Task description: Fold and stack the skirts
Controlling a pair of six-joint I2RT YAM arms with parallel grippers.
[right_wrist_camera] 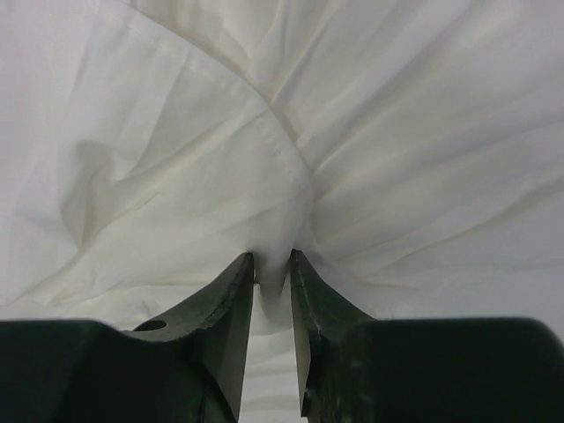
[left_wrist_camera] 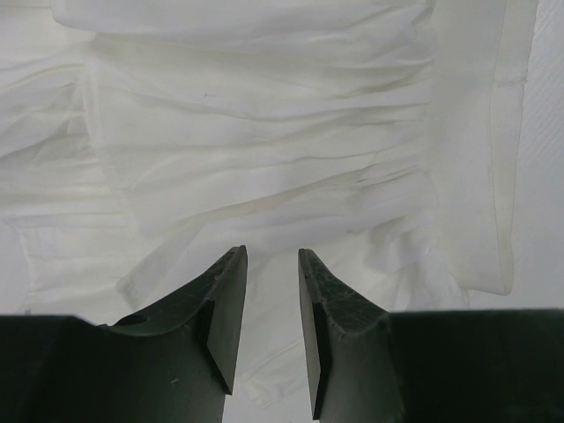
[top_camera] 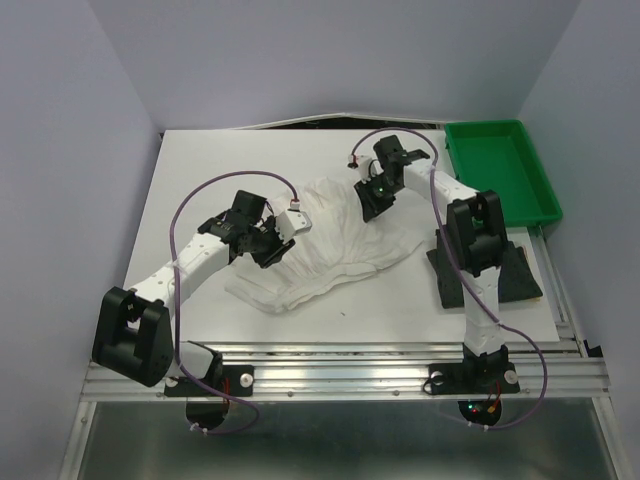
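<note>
Now the right gripper (right_wrist_camera: 271, 269) pinches the white crinkly cloth skirt (top_camera: 330, 245); the left gripper (left_wrist_camera: 271, 264) hovers slightly parted. Even tension matters.

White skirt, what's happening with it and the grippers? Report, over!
Right gripper pinching a fold of the white skirt. Left gripper open, over its pleats. Skirt rumpled, not folded yet. Dark skirt apart, to the right.
</note>
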